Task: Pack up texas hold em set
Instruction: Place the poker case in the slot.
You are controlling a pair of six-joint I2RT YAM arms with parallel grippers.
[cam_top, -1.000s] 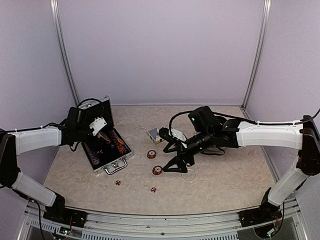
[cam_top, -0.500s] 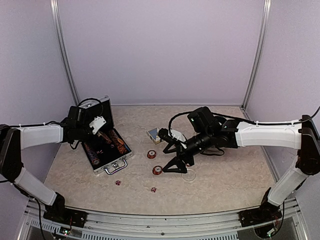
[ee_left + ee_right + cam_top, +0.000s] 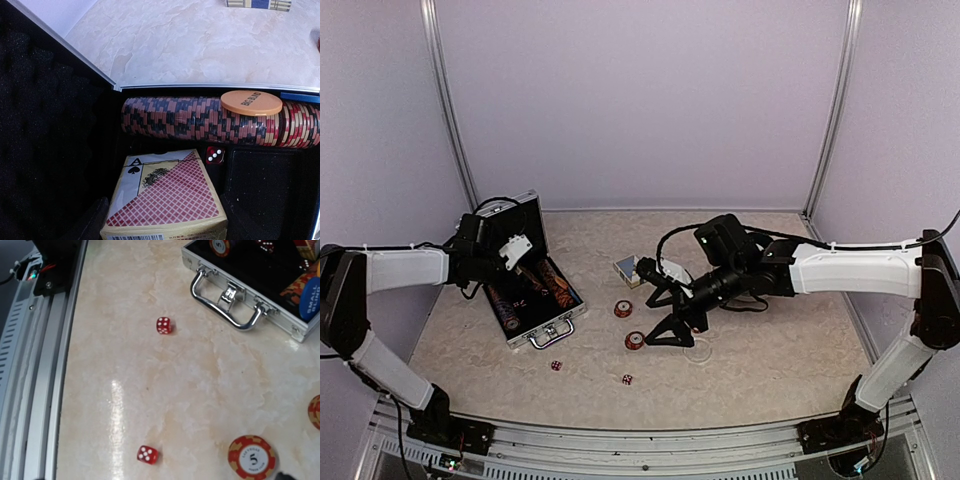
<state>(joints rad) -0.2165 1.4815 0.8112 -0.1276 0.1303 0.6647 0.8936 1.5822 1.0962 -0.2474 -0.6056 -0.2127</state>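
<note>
My left arm (image 3: 405,270) comes in low from nine o'clock, elbow folded. The left gripper (image 3: 523,268) is clamped on a card box (image 3: 165,200) over the open briefcase (image 3: 548,324), which sits at nine o'clock on the table (image 3: 770,360). My right arm (image 3: 860,268) stretches in from three o'clock with the wrist tipped down. The right gripper (image 3: 655,318) is spread wide, holding nothing, and a poker chip (image 3: 634,341) lies just beside its lower finger.

One case (image 3: 548,329), two loose chips (image 3: 623,309) (image 3: 634,341), two loose dice (image 3: 556,365) (image 3: 627,379), two card boxes (image 3: 626,270) (image 3: 165,200).

Lab test cell, plain lilac walls (image 3: 640,100), aluminium posts (image 3: 448,110), marble-look tabletop (image 3: 780,345)
</note>
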